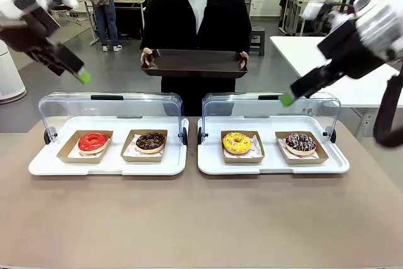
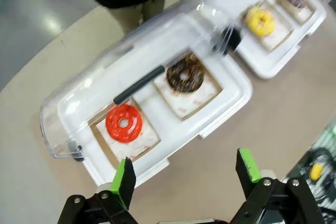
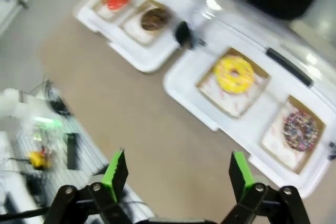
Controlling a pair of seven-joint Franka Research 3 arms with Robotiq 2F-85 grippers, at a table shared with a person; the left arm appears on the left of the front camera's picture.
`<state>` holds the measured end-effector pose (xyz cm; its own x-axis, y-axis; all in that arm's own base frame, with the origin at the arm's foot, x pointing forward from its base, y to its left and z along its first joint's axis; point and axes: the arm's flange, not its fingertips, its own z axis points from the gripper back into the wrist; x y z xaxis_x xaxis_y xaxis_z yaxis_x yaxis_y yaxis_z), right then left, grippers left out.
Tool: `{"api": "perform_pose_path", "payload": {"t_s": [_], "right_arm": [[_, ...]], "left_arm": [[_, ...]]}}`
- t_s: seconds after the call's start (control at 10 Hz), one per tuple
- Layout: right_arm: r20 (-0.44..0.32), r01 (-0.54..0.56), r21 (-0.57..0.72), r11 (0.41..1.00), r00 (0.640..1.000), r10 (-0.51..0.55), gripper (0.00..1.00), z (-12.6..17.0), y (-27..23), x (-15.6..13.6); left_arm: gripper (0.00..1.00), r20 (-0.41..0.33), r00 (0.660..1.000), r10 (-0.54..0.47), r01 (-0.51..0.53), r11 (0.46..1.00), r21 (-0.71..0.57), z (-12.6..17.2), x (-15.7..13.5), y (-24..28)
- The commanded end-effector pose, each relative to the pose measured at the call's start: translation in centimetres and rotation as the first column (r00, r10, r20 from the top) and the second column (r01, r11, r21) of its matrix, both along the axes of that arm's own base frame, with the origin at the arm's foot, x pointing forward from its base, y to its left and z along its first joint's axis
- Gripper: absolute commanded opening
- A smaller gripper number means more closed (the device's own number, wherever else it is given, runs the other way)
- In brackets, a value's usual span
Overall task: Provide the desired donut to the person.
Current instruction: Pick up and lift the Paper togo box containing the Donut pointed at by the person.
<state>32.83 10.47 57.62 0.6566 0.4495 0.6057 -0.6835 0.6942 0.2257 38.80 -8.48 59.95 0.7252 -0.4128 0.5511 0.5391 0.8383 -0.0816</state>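
Donuts: red donut (image 1: 93,142), chocolate donut (image 1: 150,141), yellow donut (image 1: 237,142) and sprinkled donut (image 1: 300,143) lie boxed on trays (image 1: 116,165). My left gripper (image 2: 186,169) and right gripper (image 3: 177,167) hover spread and empty. Choosing stage, I reckon — next I need the person's (image 1: 195,14) pick.

— Where is the left arm (image 1: 28,20)?
— Raised at the left, slanting down and inward. The left gripper (image 2: 186,170) holds nothing, and its green-padded fingers (image 2: 124,176) are spread wide.
— And the right arm (image 1: 362,36)?
— Raised at the right, slanting down and inward too. The right gripper (image 3: 177,171) also gapes, empty. The two grippers hang well apart.
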Motion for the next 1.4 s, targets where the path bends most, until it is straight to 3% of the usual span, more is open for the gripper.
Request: {"api": "perform_pose_path", "payload": {"t_s": [0.0, 0.1, 0.3, 0.6, 0.8, 0.9, 1.3], "right_arm": [[-0.142, -0.043, 0.204, 0.978, 0.987, 0.073, 1.00, 2.5, -3.6, 3.8], [-0.096, -0.100, 0.211, 0.972, 0.988, 0.122, 1.00, 3.5, -4.9, 4.4], [0.001, -0.301, 0.206, 0.931, 0.952, 0.307, 1.00, 5.7, -7.3, 3.8], [0.147, -0.548, 0.236, 0.802, 0.836, 0.528, 1.00, 6.8, -13.3, 4.2], [0.197, -0.639, 0.306, 0.706, 0.768, 0.610, 1.00, 5.1, -16.6, 5.9], [0.224, -0.658, 0.328, 0.678, 0.751, 0.621, 1.00, 4.2, -17.7, 6.6], [0.277, -0.662, 0.412, 0.627, 0.746, 0.606, 1.00, 1.9, -20.8, 7.9]], "left_arm": [[1.00, -0.057, 0.998, -0.026, 0.013, 0.975, -0.223, 1.9, 1.7, 3.3], [1.00, -0.033, 0.995, -0.093, 0.080, 0.956, -0.283, 2.4, 2.4, 4.5], [1.00, 0.099, 0.959, -0.267, 0.284, 0.881, -0.379, 3.7, 3.0, 7.7], [1.00, 0.280, 0.881, -0.382, 0.473, 0.743, -0.474, 4.3, 3.9, 14.0], [1.00, 0.260, 0.891, -0.371, 0.453, 0.705, -0.546, 3.4, 4.8, 16.6], [1.00, 0.253, 0.888, -0.385, 0.459, 0.700, -0.547, 2.8, 5.1, 17.3], [1.00, 0.326, 0.846, -0.421, 0.532, 0.706, -0.468, -0.9, 5.0, 20.4]]}}
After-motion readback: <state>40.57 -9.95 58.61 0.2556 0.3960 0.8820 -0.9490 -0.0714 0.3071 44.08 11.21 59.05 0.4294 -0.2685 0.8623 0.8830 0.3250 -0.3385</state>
